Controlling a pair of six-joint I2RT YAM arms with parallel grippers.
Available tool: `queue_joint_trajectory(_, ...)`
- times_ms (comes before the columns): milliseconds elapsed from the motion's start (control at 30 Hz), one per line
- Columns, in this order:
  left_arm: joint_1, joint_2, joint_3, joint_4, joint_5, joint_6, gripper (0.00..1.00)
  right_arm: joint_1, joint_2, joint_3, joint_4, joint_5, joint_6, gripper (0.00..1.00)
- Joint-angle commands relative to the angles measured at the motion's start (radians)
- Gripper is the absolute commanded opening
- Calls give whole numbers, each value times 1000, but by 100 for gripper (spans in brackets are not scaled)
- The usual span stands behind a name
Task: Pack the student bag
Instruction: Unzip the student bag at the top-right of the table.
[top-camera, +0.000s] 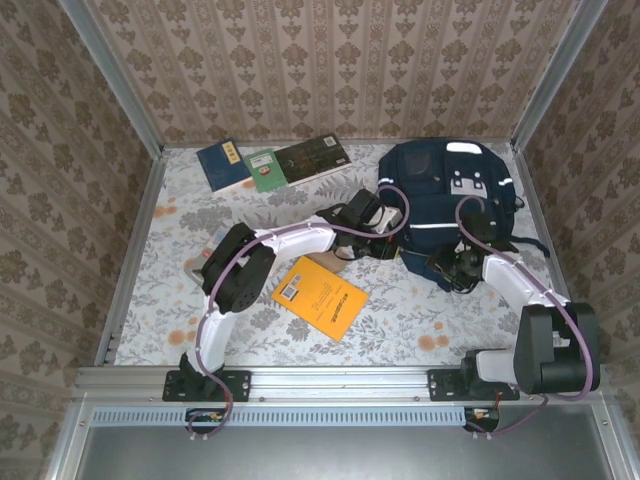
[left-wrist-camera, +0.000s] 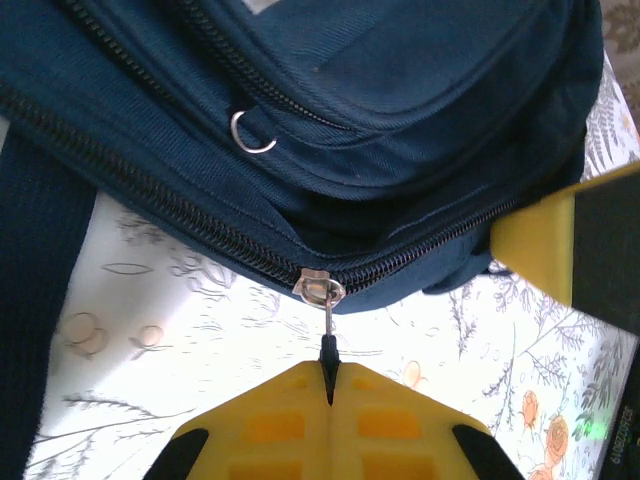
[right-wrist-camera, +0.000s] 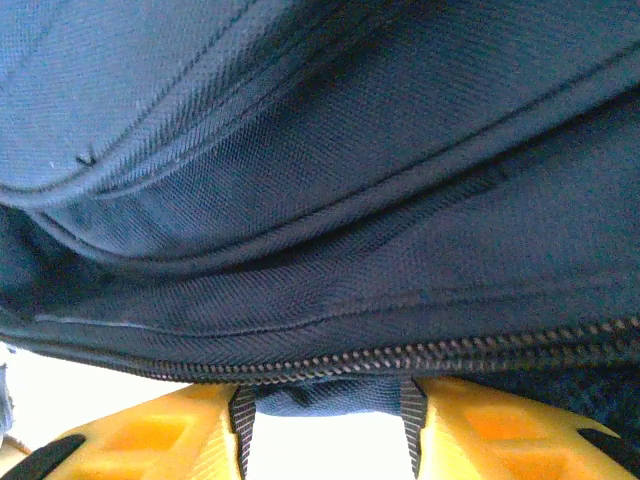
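Observation:
The student bag (top-camera: 450, 195), navy blue with white stripes, lies at the back right of the table. My left gripper (top-camera: 385, 232) is at the bag's near left edge. In the left wrist view it (left-wrist-camera: 329, 378) is shut on the dark zipper pull (left-wrist-camera: 328, 352), which hangs from the metal slider (left-wrist-camera: 318, 288) on a closed zipper. My right gripper (top-camera: 455, 262) is at the bag's near edge. In the right wrist view its jaws (right-wrist-camera: 325, 425) stand apart with the white table showing through the gap between the pads, just under the zipper teeth (right-wrist-camera: 420, 355).
An orange book (top-camera: 320, 297) lies flat in the middle of the table near my left arm. A blue book (top-camera: 222, 163), a green one (top-camera: 265, 168) and a dark one (top-camera: 312, 158) lie along the back edge. Wallpapered walls close in the table.

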Motion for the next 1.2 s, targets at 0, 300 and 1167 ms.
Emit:
queue_joint_trajectory(0, -9, -43, -8, -49, -5, 69, 0, -3, -41, 26, -5, 2, -25, 47)
queue_joint_trajectory(300, -13, -48, -12, -62, 5, 106, 0, 19, -96, 45, 13, -62, 4, 47)
queue_joint_trajectory(1167, -86, -73, -42, -34, -59, 137, 0, 16, 156, 131, 155, -16, 318, 48)
